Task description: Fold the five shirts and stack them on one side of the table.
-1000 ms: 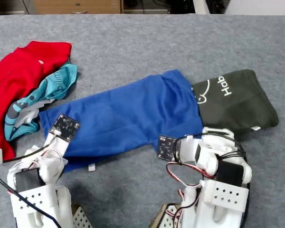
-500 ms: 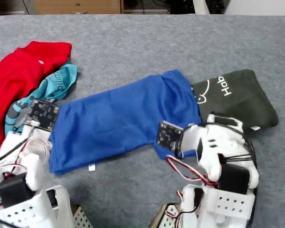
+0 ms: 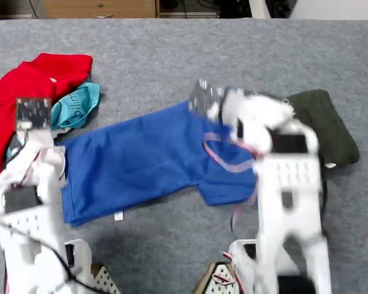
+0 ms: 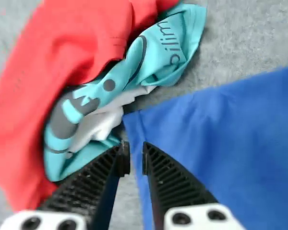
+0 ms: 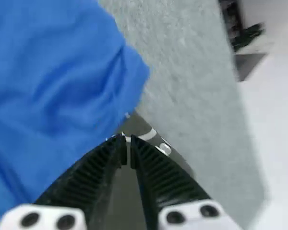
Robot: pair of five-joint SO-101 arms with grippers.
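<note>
Between the left gripper's black fingers only a thin slit is left, and nothing shows caught in it. Its tips hang just off a corner of the blue shirt, where that corner meets the teal shirt. The teal shirt is crumpled, with grey and white patches, and lies partly on the red shirt, which spreads out beyond it. The right gripper is likewise drawn almost together, a narrow slit with nothing seen in it. Its tips are over dark cloth with a white mark, just beside the blue shirt's edge and the grey table. From above, the blue shirt lies flat across the middle of the table on a slant, with a small white tag at its lower hem. The red and teal shirts sit heaped at its left end, near the table's left side. The dark green shirt lies folded at its right end, touching it. The right arm stretches over that meeting place and hides part of both, while the left arm stands over the blue shirt's left end.
</note>
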